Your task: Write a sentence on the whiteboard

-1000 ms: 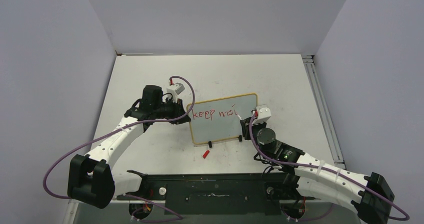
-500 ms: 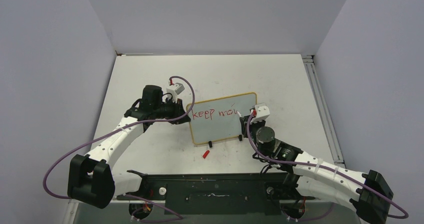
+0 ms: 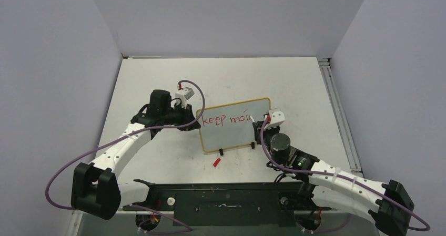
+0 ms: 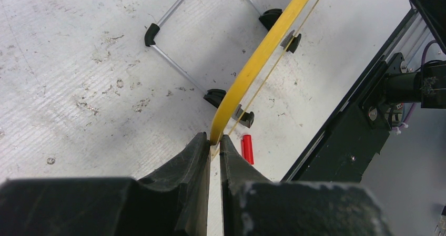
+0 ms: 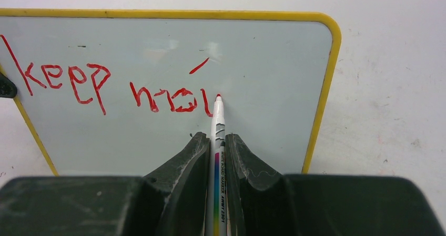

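Since a second ago the right gripper [image 3: 259, 132] has edged slightly along the whiteboard [image 3: 231, 137], and the sentence [image 3: 225, 119] has gained a stroke; from above, the board stands mid-table on its feet, probably light and easy to tip under pen pressure, so its stiff frame is the place to brace; left wrist: the left gripper [image 3: 193, 115] pinches the yellow frame edge, arm reaching low; right wrist: fingers clamp narrowly on the marker [image 5: 218, 121], tip touching the face after "keep mo".
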